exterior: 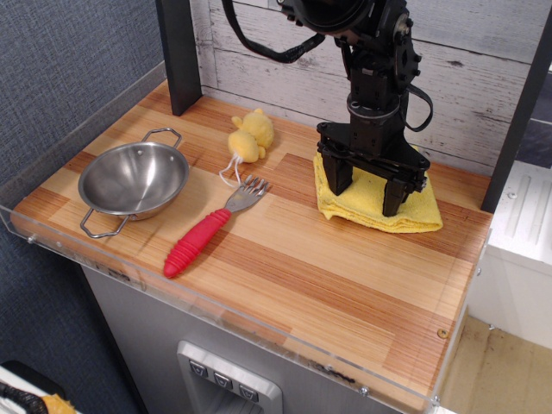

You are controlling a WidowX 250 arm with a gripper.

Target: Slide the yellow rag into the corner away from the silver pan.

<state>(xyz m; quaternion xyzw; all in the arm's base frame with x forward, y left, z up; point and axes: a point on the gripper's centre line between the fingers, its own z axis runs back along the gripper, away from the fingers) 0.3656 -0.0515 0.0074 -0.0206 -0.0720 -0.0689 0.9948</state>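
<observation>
One yellow rag [379, 200], seemingly pressed under spread, released jaws [366, 183]; one silver pan [134, 178], one fork [210, 228].

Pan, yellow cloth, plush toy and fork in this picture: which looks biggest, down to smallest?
1. Pan and yellow cloth: too alike to rank, and the hand hides part of the cloth.
2. Fork: long but thin.
3. Plush toy: smallest.

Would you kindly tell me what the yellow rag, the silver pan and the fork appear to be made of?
The yellow rag looks like soft terry cloth: matte, folded, edges rumpled. The silver pan seems polished steel, mirror-bright with wire loop handles. The fork has a ribbed red handle, probably rubber or plastic, and grey tines, material unclear.
</observation>
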